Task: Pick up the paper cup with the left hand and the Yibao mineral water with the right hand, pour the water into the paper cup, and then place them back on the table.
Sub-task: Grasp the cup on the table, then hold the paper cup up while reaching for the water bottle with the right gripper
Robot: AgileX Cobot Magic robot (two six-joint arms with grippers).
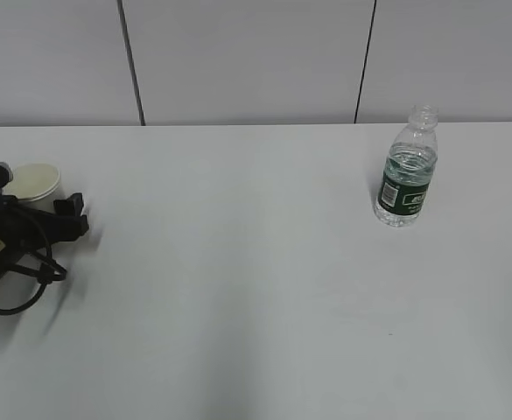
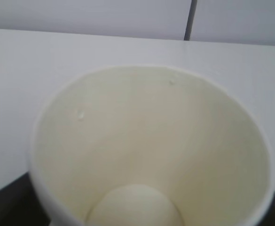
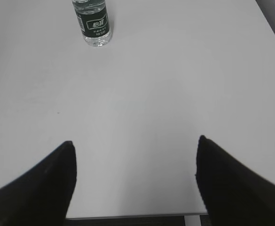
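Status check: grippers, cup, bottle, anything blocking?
Left gripper at paper cup, grip unclear. Right gripper open, empty, well short of uncapped Yibao bottle. Table between them bare.

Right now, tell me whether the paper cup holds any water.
Empty: the paper cup shows a dry bottom, only tiny droplets on its wall.
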